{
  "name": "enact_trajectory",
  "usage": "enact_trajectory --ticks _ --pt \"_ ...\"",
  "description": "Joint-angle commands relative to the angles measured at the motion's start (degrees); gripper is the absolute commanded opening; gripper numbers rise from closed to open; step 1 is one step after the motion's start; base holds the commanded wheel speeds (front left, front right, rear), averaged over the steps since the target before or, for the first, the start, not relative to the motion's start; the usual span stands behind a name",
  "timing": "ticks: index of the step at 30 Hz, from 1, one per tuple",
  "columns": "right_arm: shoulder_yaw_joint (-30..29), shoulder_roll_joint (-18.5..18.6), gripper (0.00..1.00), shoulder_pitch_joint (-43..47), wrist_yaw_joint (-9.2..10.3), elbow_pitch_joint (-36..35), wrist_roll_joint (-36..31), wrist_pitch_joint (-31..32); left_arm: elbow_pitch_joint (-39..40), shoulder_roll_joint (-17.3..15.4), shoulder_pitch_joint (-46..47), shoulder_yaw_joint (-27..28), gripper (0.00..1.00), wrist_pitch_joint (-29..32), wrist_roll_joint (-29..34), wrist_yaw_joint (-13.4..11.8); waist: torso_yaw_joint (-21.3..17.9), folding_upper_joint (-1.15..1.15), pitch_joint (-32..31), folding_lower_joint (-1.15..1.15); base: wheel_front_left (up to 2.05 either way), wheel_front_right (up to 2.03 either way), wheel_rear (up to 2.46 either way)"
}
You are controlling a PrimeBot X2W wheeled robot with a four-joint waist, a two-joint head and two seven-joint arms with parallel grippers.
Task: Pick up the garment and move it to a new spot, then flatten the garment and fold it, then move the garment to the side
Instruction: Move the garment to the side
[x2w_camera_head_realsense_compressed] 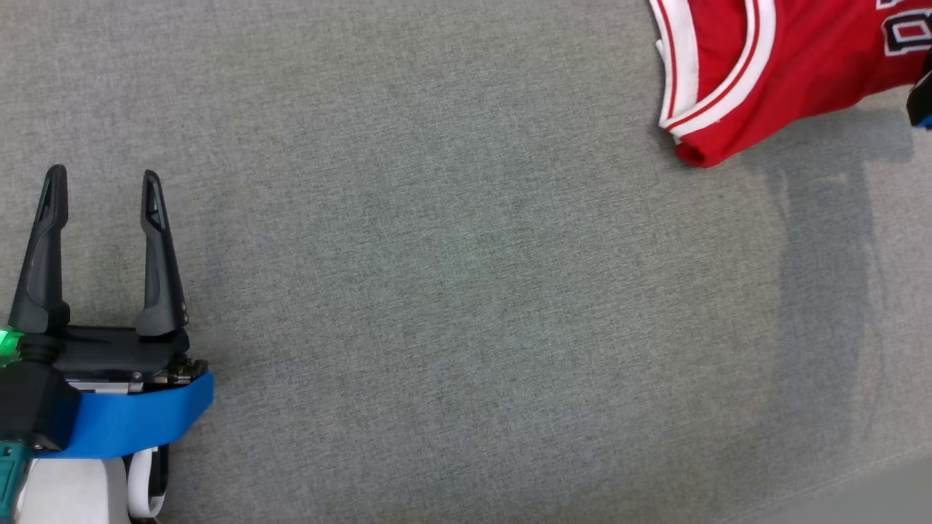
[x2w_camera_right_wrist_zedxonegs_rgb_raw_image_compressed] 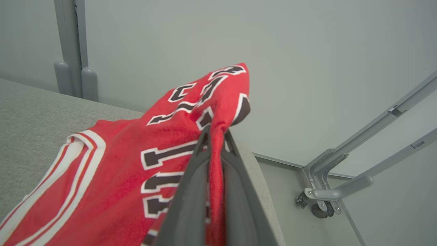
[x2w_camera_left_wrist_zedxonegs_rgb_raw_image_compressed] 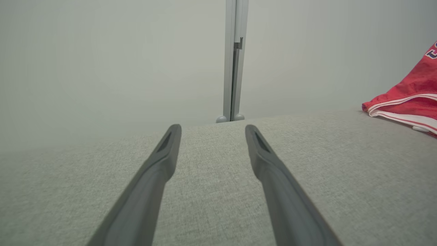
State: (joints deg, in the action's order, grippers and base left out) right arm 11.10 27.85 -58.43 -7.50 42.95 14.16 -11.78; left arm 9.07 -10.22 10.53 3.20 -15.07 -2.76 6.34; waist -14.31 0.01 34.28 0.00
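The garment (x2w_camera_head_realsense_compressed: 772, 65) is a red jersey with white and red trim and dark lettering, lying at the far right of the grey surface. In the right wrist view my right gripper (x2w_camera_right_wrist_zedxonegs_rgb_raw_image_compressed: 215, 131) is shut on a raised fold of the garment (x2w_camera_right_wrist_zedxonegs_rgb_raw_image_compressed: 112, 171), which bunches up above the fingertips near the surface's edge. A dark bit of that gripper (x2w_camera_head_realsense_compressed: 920, 98) shows at the head view's right border. My left gripper (x2w_camera_head_realsense_compressed: 102, 182) stands open at the lower left, far from the cloth, with nothing between its fingers. The left wrist view catches the garment (x2w_camera_left_wrist_zedxonegs_rgb_raw_image_compressed: 409, 99) at its right edge.
Grey fabric surface (x2w_camera_head_realsense_compressed: 451, 291) spreads across the whole middle. Its right edge drops to the floor, where a metal frame with a caster (x2w_camera_right_wrist_zedxonegs_rgb_raw_image_compressed: 321, 205) stands. A pale wall with a vertical post (x2w_camera_left_wrist_zedxonegs_rgb_raw_image_compressed: 235, 61) rises behind the surface.
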Motion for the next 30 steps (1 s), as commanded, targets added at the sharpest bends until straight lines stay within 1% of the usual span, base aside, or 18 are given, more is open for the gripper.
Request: enact_trajectory --ticks 1,5,11,14,15,16,17,24,30 --pt "0.2 0.7 0.00 -2.1 0.01 0.8 -0.4 0.5 0.3 -0.3 0.5 0.3 1.00 -0.1 0.2 -0.2 0.3 -0.01 0.4 0.00 0.00 0.00 0.00" --pt "0.5 1.2 0.00 -6.1 0.01 4.0 -1.8 2.1 0.8 -0.7 0.2 0.7 1.00 -0.1 -0.2 -0.3 0.9 -0.01 1.3 0.00 0.00 0.00 0.00" --pt "0.9 2.2 0.00 -10.4 0.01 10.9 -4.2 3.9 0.9 -0.7 0.9 0.5 1.00 -0.1 -0.6 -0.3 2.3 -0.01 2.2 0.00 0.00 0.00 0.00" --pt "0.4 2.3 0.00 -11.6 0.01 13.5 -5.9 3.4 0.9 -0.7 0.9 0.6 1.00 -0.1 -0.6 -0.4 2.7 -0.01 2.4 0.00 0.00 0.00 0.00" --pt "0.0 1.8 0.11 -11.8 0.01 14.5 -6.1 3.3 0.8 -0.7 0.9 0.7 1.00 -0.1 -0.7 -0.5 2.7 -0.01 2.4 0.00 0.00 0.00 0.00" --pt "-0.2 1.7 0.65 -11.9 0.01 15.3 -6.6 3.4 0.7 -0.7 0.9 0.8 1.00 -0.1 -0.7 -0.6 2.7 -0.01 2.4 0.00 0.00 0.00 0.00" --pt "-0.3 1.5 1.00 -12.2 0.01 16.0 -6.9 3.1 0.6 -0.7 0.9 0.8 1.00 -0.1 -0.7 -0.6 2.7 -0.01 2.4 0.00 0.00 0.00 0.00" --pt "-1.8 1.1 1.00 -13.3 0.01 17.6 -10.3 -0.9 -0.2 -0.3 1.0 0.6 1.00 -0.1 -0.7 -0.8 2.7 -0.01 1.1 0.00 0.00 0.00 0.00" --pt "-2.9 -0.6 1.00 -10.7 0.01 15.2 -13.0 -3.1 -1.5 0.9 -0.5 0.8 1.00 -0.1 -1.3 -1.1 3.3 -0.01 -2.8 0.00 0.00 0.00 0.00"
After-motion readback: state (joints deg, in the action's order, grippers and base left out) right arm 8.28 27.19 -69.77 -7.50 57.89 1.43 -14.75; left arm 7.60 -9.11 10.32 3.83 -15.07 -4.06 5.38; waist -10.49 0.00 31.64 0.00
